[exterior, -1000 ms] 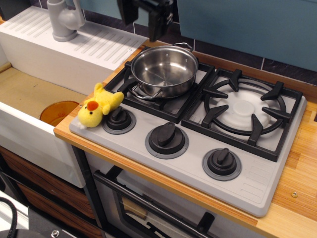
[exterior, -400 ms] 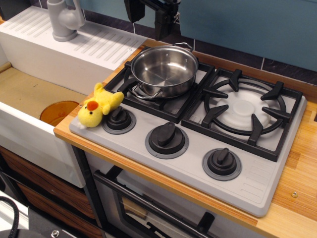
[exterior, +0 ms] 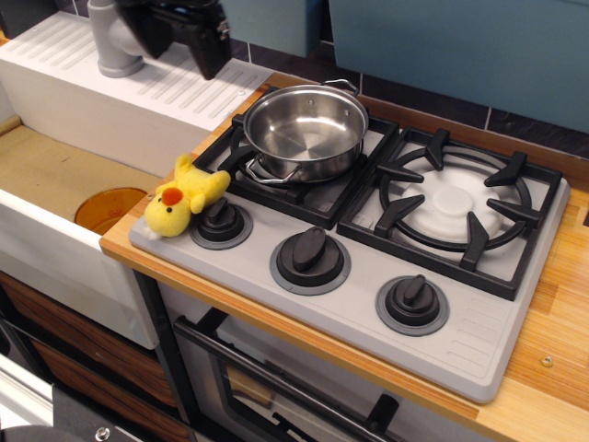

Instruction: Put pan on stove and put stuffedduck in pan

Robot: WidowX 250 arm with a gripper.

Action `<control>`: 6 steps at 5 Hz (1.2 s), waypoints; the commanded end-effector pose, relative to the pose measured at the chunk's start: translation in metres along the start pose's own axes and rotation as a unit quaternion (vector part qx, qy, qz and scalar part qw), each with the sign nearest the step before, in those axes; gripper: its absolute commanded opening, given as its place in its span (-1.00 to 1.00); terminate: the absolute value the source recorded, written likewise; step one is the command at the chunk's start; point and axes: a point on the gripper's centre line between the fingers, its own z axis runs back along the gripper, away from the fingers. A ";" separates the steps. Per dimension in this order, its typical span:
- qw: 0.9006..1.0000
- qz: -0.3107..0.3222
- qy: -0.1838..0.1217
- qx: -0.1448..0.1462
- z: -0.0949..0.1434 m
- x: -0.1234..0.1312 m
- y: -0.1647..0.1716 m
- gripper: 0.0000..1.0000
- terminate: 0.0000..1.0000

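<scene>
The shiny steel pan [exterior: 304, 132] stands upright on the left rear burner of the grey stove [exterior: 368, 304] and holds nothing. The yellow stuffedduck [exterior: 184, 197] lies on the stove's front left corner, touching the left knob [exterior: 221, 221]. My gripper [exterior: 181, 46] hangs at the top left, above the white drainboard, left of the pan and well above the duck. Its two dark fingers [exterior: 210, 53] stand apart with nothing between them.
A white sink unit [exterior: 55, 230] with a grey tap [exterior: 115, 41] and an orange drain disc [exterior: 109, 208] lies left of the stove. The right burner grate [exterior: 456, 207] is bare. Two more knobs [exterior: 311, 258] sit along the front. A wooden counter edge [exterior: 543, 350] runs on the right.
My gripper has moved left, from above the pan's back rim to above the drainboard. The pan and duck have not moved.
</scene>
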 end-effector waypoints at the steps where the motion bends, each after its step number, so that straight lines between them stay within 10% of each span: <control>1: 0.998 -0.009 -0.048 0.043 0.017 -0.024 -0.002 1.00 -1.00; 6: 0.991 -0.014 -0.122 0.052 -0.036 -0.092 -0.003 1.00 -1.00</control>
